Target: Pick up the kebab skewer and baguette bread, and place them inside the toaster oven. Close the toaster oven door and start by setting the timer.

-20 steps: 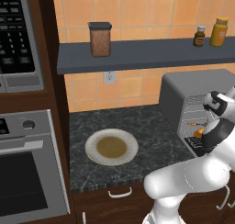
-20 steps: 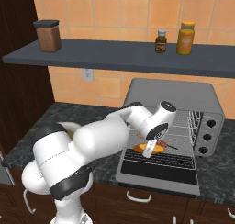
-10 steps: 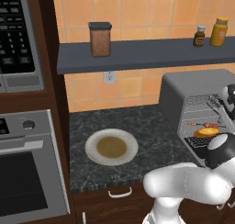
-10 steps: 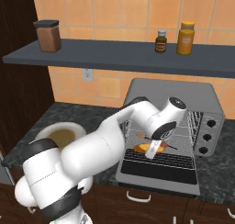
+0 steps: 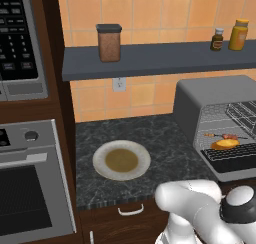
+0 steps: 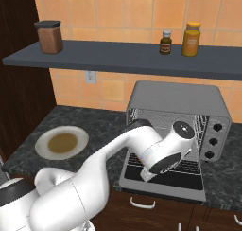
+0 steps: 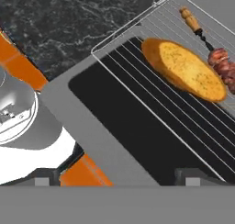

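Note:
The toaster oven [image 5: 215, 95] stands at the right of the counter, its door [image 5: 231, 161] folded down flat and open. On its wire rack lie the golden baguette bread [image 7: 186, 69] and, just behind it, the kebab skewer [image 7: 215, 51]. Both also show in the left base view, the baguette bread [image 5: 225, 143] in front of the kebab skewer [image 5: 222, 136]. My gripper [image 7: 117, 175] hangs open and empty over the dark glass of the door [image 7: 137, 126], apart from the bread. In the right base view my arm [image 6: 156, 152] covers the oven mouth.
A white plate [image 5: 121, 160] with a brown middle sits on the dark counter left of the oven. Above is a shelf with a brown jar [image 5: 109, 42] and two bottles [image 5: 238, 34]. The oven's knobs [image 6: 216, 141] are on its right. The built-in oven [image 5: 30, 188] is far left.
The hand has let go of the baguette bread on the rack and drawn back out of the oven mouth, down over the open door. The bread and skewer stay put.

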{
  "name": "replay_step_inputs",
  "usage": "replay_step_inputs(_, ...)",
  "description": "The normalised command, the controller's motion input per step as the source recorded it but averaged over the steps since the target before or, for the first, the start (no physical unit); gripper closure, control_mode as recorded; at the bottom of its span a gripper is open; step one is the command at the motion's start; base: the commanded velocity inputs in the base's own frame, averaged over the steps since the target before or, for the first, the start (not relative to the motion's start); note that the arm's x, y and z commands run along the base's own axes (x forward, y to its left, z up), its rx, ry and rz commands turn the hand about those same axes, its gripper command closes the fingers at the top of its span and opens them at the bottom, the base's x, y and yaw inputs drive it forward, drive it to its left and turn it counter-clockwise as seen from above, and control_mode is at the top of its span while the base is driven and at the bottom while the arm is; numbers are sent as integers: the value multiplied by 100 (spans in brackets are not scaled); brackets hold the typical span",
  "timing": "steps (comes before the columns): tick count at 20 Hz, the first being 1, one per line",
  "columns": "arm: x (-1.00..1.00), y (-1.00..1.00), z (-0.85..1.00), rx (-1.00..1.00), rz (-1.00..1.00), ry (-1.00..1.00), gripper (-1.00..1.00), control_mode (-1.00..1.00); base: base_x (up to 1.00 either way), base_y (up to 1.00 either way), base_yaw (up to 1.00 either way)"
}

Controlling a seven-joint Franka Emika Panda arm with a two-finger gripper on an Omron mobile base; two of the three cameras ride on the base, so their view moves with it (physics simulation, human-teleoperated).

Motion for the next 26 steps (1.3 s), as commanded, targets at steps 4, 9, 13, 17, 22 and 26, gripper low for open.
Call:
replay_step_inputs(4, -11, 0, -3, -3, -88, 4, -100, -100, 0, 0, 0)
replay_step_inputs(9, 22, 0, -22, -6, -77, 7, -100, -100, 0, 0, 0)
replay_step_inputs(13, 25, 4, -32, 0, -49, 0, -100, -100, 0, 0, 0)
replay_step_inputs(17, 6, -6, -19, 0, -27, -1, -100, -100, 0, 0, 0)
replay_step_inputs(22, 0, -19, -2, 0, -13, 0, -100, -100, 0, 0, 0)
replay_step_inputs(26, 0, -20, -7, 0, -4, 0, -100, -100, 0, 0, 0)
